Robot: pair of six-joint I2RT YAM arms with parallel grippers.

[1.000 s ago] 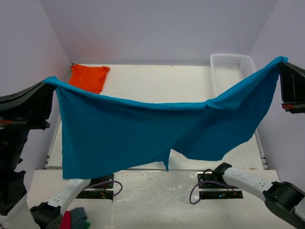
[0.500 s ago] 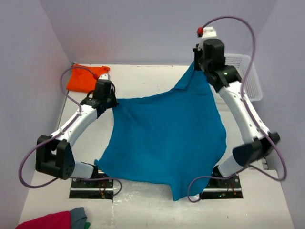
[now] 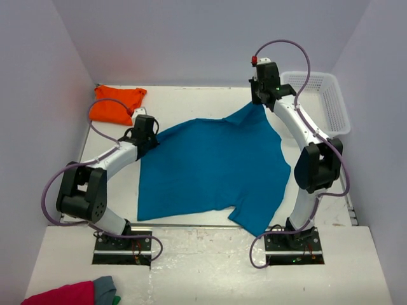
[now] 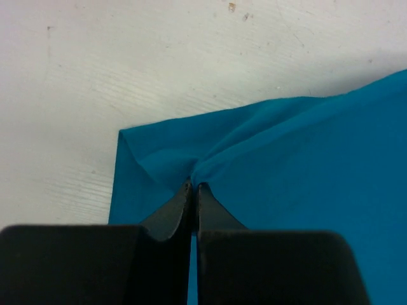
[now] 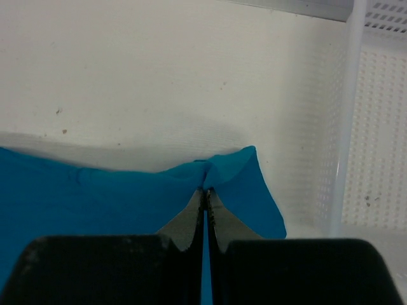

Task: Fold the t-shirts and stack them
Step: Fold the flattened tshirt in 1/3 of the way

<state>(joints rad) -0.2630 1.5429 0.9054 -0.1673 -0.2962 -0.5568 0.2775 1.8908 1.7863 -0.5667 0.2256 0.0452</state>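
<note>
While you scan from the left, the orange t-shirt lies bunched at 10 o'clock on the white table. Your left gripper is pinched tight on a corner of the teal t-shirt, and the fabric puckers at its tips. That tee is spread out mid-table with its far edge held up off the table. Its held edge runs from 9 o'clock up to 1 o'clock, its body trails toward 6 o'clock, and one flap pokes out at 5 o'clock. Your right gripper is clamped on the far corner, just beside the white basket at 2 o'clock.
</note>
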